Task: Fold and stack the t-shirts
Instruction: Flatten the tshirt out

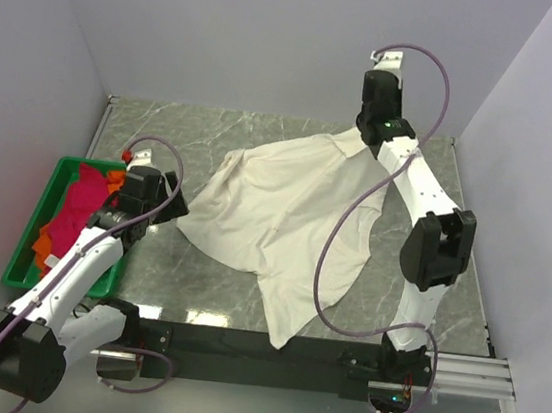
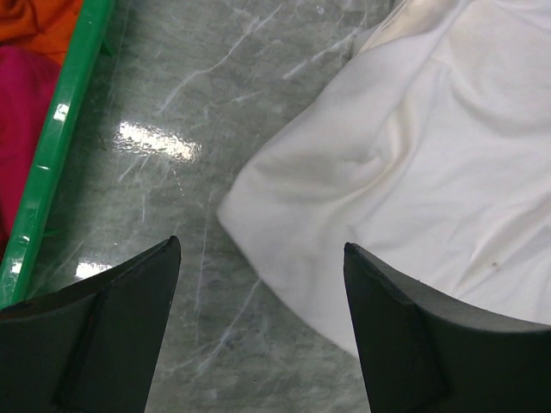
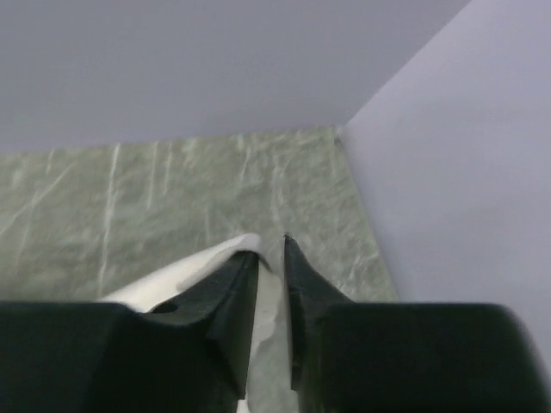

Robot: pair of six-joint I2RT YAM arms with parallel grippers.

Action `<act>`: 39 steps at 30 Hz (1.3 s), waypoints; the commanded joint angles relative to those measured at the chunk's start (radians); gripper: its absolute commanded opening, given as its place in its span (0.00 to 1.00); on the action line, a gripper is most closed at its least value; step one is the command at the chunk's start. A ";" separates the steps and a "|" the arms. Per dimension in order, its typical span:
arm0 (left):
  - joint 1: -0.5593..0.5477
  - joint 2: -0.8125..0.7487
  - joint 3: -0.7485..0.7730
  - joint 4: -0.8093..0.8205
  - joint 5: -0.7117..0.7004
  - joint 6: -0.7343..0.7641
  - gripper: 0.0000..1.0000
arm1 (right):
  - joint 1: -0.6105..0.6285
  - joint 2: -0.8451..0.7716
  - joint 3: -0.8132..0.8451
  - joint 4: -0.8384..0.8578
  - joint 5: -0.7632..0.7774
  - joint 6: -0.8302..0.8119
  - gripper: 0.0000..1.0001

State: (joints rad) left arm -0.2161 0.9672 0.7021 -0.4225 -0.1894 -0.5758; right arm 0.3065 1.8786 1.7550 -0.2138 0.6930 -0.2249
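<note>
- 3 t-shirts in sight: 1 cream t-shirt out on the marble table, plus 1 crimson-pink t-shirt and 1 orange t-shirt heaped in the green crate at the table's left edge.
- Cream t-shirt: opened out over the middle of the table but rumpled, not flat. Long creases from far right to near left, 1 narrow end trailing to the near edge, far right corner raised off the surface.
- Right gripper: at that raised far right corner, fingers pressed almost together, pinching a fold of the cream cloth.
- Left gripper: low beside the shirt's left edge, between crate and cloth, fingers spread wide, holding nothing.
- Top view only: whole outline of the cream shirt, both arms, and a purple cable looping above the shirt's right half.
- Left wrist view only: a rounded, doubled-over edge of cream cloth reaching into the gap between the 2 spread fingers. Cloth by the right finger, bare marble with bright glare patches by the left, crate rim just to the left.
- Right wrist view only: a thin lip of cream cloth showing beside 1 fingertip, and beyond it the table's far right corner against the pale walls.
</note>
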 commanded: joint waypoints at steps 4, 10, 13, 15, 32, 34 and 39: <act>0.004 0.022 0.005 0.034 0.036 0.024 0.82 | -0.029 0.152 0.368 -0.244 0.050 0.199 0.56; 0.004 0.050 0.013 0.034 0.044 0.021 0.82 | 0.106 -0.142 -0.052 -0.291 -0.229 0.318 0.67; 0.006 0.077 0.011 0.028 0.050 0.011 0.82 | 0.219 -0.284 -0.259 -0.329 -0.369 0.421 0.67; 0.004 0.093 0.014 0.028 0.053 0.007 0.82 | 0.275 -0.369 -0.406 -0.332 -0.455 0.478 0.67; -0.005 0.334 0.002 0.125 0.065 -0.190 0.79 | 0.746 -0.369 -0.678 -0.478 -0.641 0.599 0.68; -0.008 0.344 -0.009 0.140 0.050 -0.209 0.78 | 0.778 -0.342 -0.667 -0.483 -0.661 0.585 0.68; -0.016 0.360 -0.029 0.177 0.025 -0.243 0.72 | 0.825 -0.230 -0.637 -0.516 -0.679 0.561 0.68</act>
State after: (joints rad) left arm -0.2237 1.3201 0.6857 -0.3088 -0.1394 -0.7746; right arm 1.1099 1.6093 1.0702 -0.6910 0.0280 0.3485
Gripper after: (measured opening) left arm 0.725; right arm 0.678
